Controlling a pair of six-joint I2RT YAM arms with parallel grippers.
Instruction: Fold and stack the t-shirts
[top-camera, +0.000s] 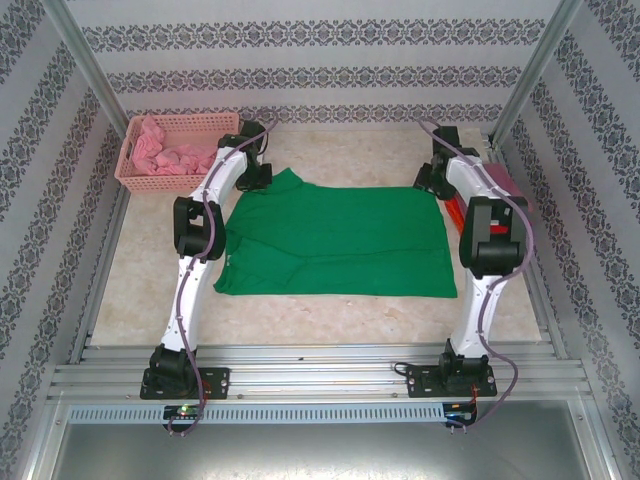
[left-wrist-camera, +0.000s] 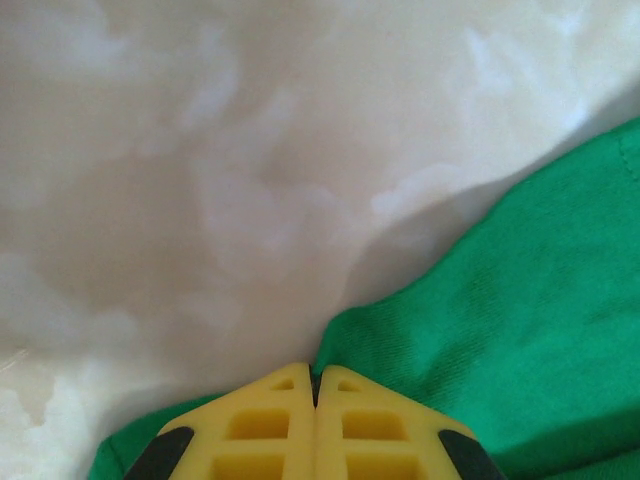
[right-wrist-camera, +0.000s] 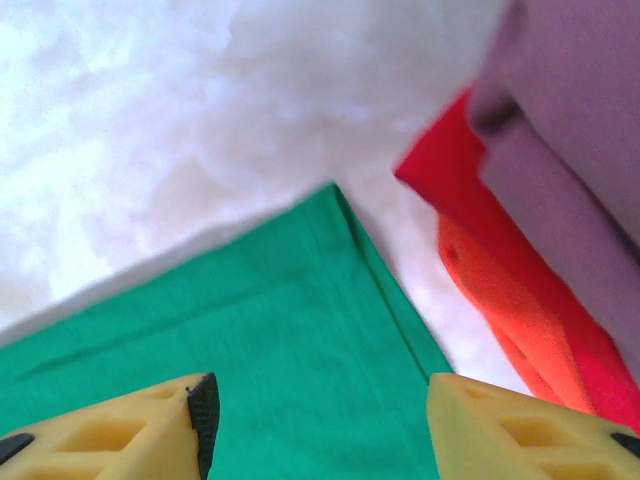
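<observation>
A bright green t-shirt (top-camera: 335, 240) lies spread flat in the middle of the table. My left gripper (top-camera: 256, 176) sits at its far left corner. In the left wrist view the yellow fingers (left-wrist-camera: 316, 388) are shut, and an edge of the green t-shirt (left-wrist-camera: 520, 300) is pinched at their tips. My right gripper (top-camera: 436, 180) hovers over the far right corner. It stands open (right-wrist-camera: 322, 400) above the green t-shirt (right-wrist-camera: 270, 340), with nothing between its fingers. Beside that corner lie folded red (right-wrist-camera: 440, 165), orange (right-wrist-camera: 500, 300) and mauve-pink (right-wrist-camera: 575, 150) t-shirts in a stack.
A pink lattice basket (top-camera: 137, 172) with crumpled light pink shirts (top-camera: 170, 155) stands at the far left. The folded stack (top-camera: 456, 208) rests at the right edge by the right arm. Metal frame posts and patterned walls close in the table. Bare marble-look tabletop (top-camera: 330, 150) lies beyond the shirt.
</observation>
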